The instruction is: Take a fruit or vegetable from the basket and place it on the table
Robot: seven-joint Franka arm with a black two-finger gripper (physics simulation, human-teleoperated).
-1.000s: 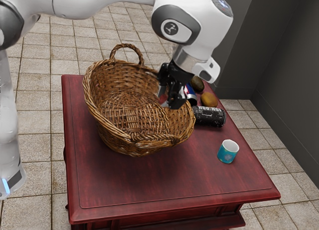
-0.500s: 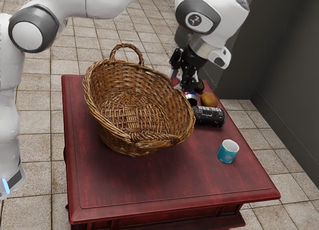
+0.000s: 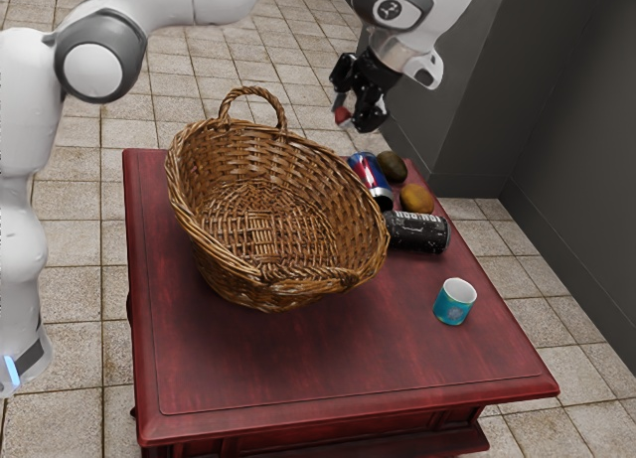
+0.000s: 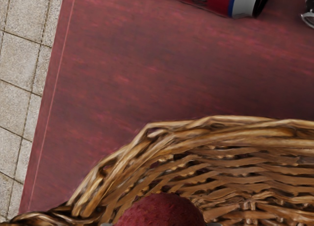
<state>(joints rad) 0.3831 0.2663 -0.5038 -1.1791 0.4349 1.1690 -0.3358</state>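
Observation:
My gripper (image 3: 356,118) is up beyond the basket's far rim in the exterior view, shut on a small red fruit (image 3: 343,114) held between its fingertips. In the wrist view the red, bumpy-skinned fruit (image 4: 161,211) appears at the lower edge, in front of the basket's wicker. The tall wicker basket (image 3: 278,272) stands on the dark red table (image 3: 298,379); its visible inside holds no fruit. Bare table (image 4: 113,64) lies beside the basket rim (image 4: 221,122) in the wrist view.
Toward the exterior view's right of the basket lie a red-blue can (image 3: 370,178), a dark brown fruit (image 3: 393,166), a yellow-brown fruit (image 3: 416,199) and a black can (image 3: 418,232). A teal cup (image 3: 454,302) stands nearer. A grey wall (image 3: 576,110) rises beyond.
My gripper has risen out of the basket and moved away past its far rim, carrying the red fruit. The red-blue can and dark brown fruit have come into fuller view.

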